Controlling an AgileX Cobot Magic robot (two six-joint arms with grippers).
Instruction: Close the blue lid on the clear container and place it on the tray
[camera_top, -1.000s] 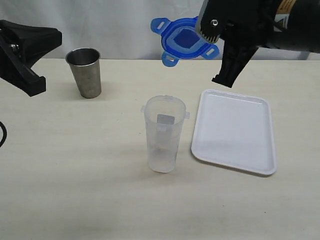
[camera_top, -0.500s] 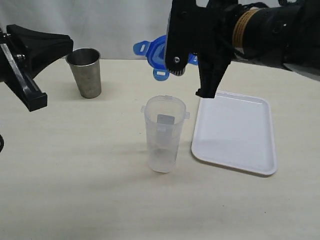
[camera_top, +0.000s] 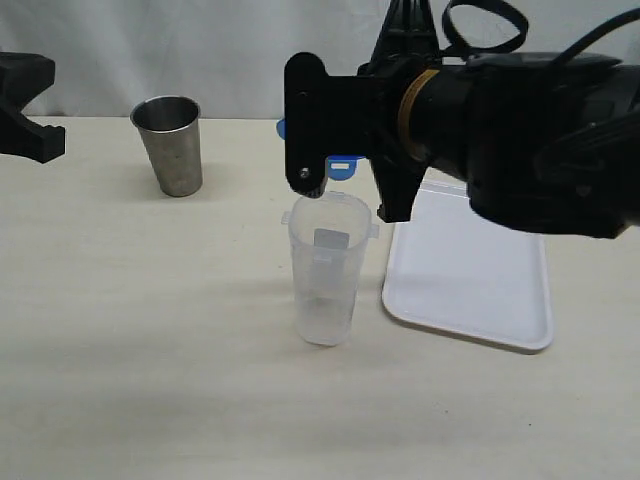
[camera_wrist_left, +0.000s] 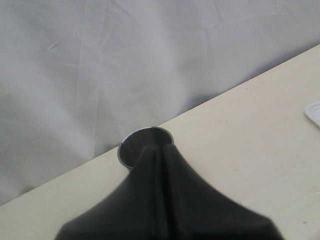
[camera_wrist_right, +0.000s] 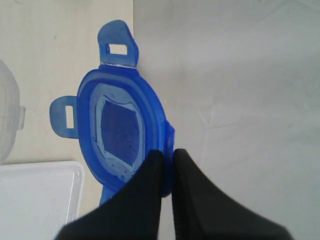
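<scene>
Closest to me the clear container (camera_top: 325, 270) stands upright on the desk (camera_top: 150, 380), mouth open, with the tray (camera_top: 470, 265) just beside it on the right arm's side. Just above the container's rim, a shade behind it, hangs the right arm (camera_top: 480, 130), its jaws clamped on the edge of the blue lid (camera_wrist_right: 120, 132). From where I stand the arm hides most of the lid and only a blue flap peeps out.

To my mind the job now is seating the lid. It looks held on edge, so I'd turn it flat, centre it over the mouth, line the flaps up with the little lugs on the rim, then come straight down and press evenly. That canister is tall and light, and a sideways shove could tip it.

Further back sits the steel cup (camera_top: 170, 145), and off at the far edge the left arm (camera_top: 25, 120), its jaws pressed together on nothing
</scene>
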